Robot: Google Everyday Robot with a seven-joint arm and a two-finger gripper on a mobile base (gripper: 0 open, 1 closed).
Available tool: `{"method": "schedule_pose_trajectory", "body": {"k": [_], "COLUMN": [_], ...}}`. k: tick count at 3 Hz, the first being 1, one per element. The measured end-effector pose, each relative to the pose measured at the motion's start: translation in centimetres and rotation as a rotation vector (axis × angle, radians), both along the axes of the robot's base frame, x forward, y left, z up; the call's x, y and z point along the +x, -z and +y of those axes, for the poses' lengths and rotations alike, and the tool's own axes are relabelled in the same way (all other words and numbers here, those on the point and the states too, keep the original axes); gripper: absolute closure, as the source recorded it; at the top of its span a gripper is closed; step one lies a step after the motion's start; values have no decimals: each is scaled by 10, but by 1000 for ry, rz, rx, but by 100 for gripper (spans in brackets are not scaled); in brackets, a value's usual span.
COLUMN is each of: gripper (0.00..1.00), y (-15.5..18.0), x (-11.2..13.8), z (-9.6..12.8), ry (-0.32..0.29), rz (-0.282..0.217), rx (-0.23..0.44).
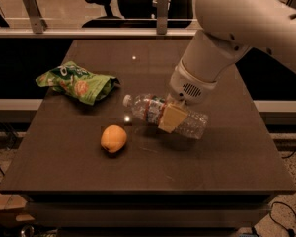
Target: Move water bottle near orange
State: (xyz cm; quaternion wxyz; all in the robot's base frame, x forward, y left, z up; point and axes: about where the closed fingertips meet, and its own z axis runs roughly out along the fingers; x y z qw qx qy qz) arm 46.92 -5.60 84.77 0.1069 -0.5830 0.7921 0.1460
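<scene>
Gripper (170, 118) opening around water bottle (193, 125) mid-body, bottle on its side, orange (113, 138) near at eight o'clock, green snack bag (79, 83) at ten o'clock

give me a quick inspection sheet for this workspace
surface: dark table, no spills seen
job's things: water bottle on its side, cap pointing left; orange left of and nearer than the cap, apart from the bottle
clutter: green snack bag at the far left
gripper: gripper at the bottle's middle, opening around it
cables: cables on the floor at lower right
surroundings: office chair behind a rail beyond the table
</scene>
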Motion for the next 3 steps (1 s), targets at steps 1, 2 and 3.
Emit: {"method": "schedule_pose_trajectory", "body": {"k": [1, 2, 3], "gripper": [59, 36, 12], "y": [0, -1, -1], "x": [-1, -1, -2], "z": [0, 1, 1], "ry": [-1, -2, -3], "rz": [-2, -4, -5], "rx": [-1, -1, -2]}}
